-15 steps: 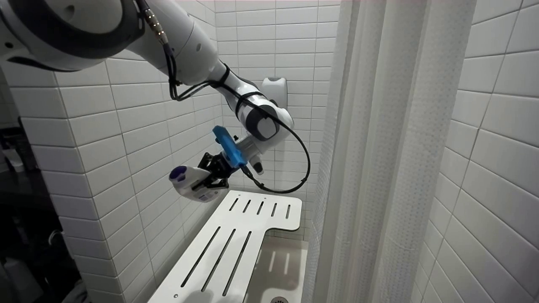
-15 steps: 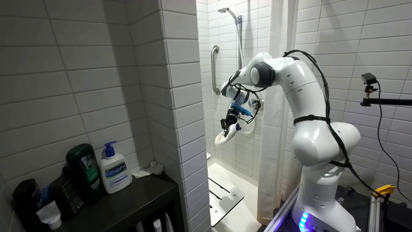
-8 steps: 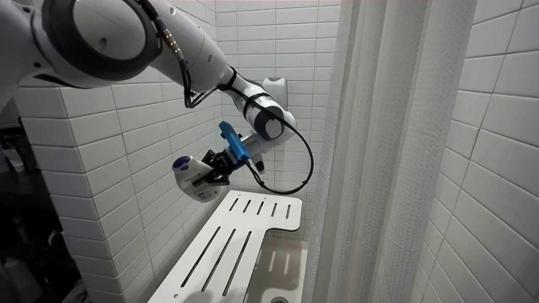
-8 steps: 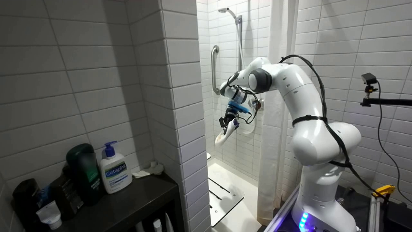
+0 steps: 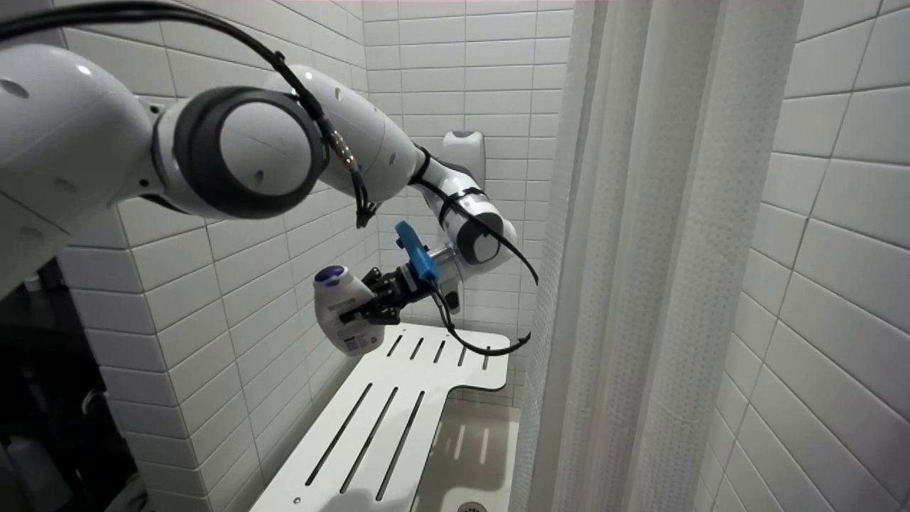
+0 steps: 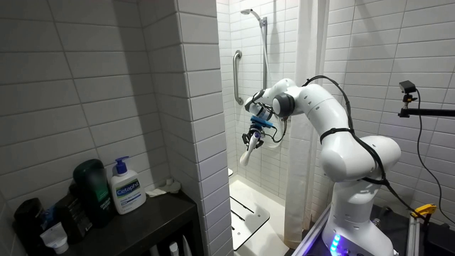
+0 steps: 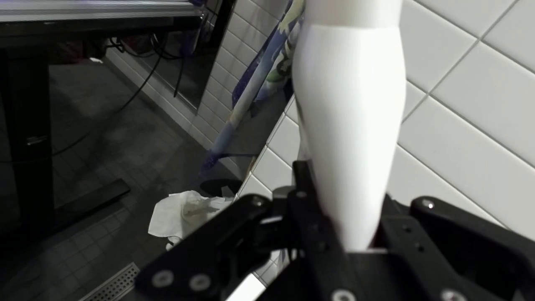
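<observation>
My gripper (image 5: 364, 307) is shut on a white bottle (image 5: 334, 302) with a purple cap. It holds the bottle in the air above a white slotted shower bench (image 5: 419, 373). The bottle is slightly tilted, cap up, with a small label near its lower end. In an exterior view the gripper (image 6: 253, 141) holds the bottle (image 6: 250, 151) nearly edge-on, beyond the tiled wall corner. In the wrist view the bottle's smooth white side (image 7: 351, 96) stands between the black fingers (image 7: 345, 200); its upper end runs out of the frame.
A white curtain (image 5: 640, 249) hangs beside the bench. A tiled wall (image 5: 234, 306) runs along the opposite side. A grab bar (image 6: 236, 78) and shower hose are behind the arm. A dark shelf (image 6: 153, 220) holds a Cetaphil pump bottle (image 6: 128, 192) and a dark green bottle (image 6: 95, 195).
The arm has lowered and folded. The gripper has carried the bottle down and to the right in an exterior view, and the bottle has turned more upright. The grip is unchanged.
</observation>
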Action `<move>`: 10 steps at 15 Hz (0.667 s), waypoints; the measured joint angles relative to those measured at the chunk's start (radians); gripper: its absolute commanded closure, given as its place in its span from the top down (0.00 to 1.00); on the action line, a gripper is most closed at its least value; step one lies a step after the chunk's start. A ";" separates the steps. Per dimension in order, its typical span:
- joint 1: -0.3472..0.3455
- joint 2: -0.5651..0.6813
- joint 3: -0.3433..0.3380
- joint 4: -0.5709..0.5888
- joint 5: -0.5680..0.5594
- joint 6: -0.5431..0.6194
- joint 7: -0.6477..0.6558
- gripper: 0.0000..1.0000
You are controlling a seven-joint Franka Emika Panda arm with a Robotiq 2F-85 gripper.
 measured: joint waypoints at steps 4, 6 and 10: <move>-0.023 0.124 0.008 0.131 0.043 -0.015 0.101 0.05; -0.026 0.181 0.009 0.194 0.050 -0.015 0.138 0.05; -0.026 0.279 0.018 0.301 0.060 -0.015 0.213 0.05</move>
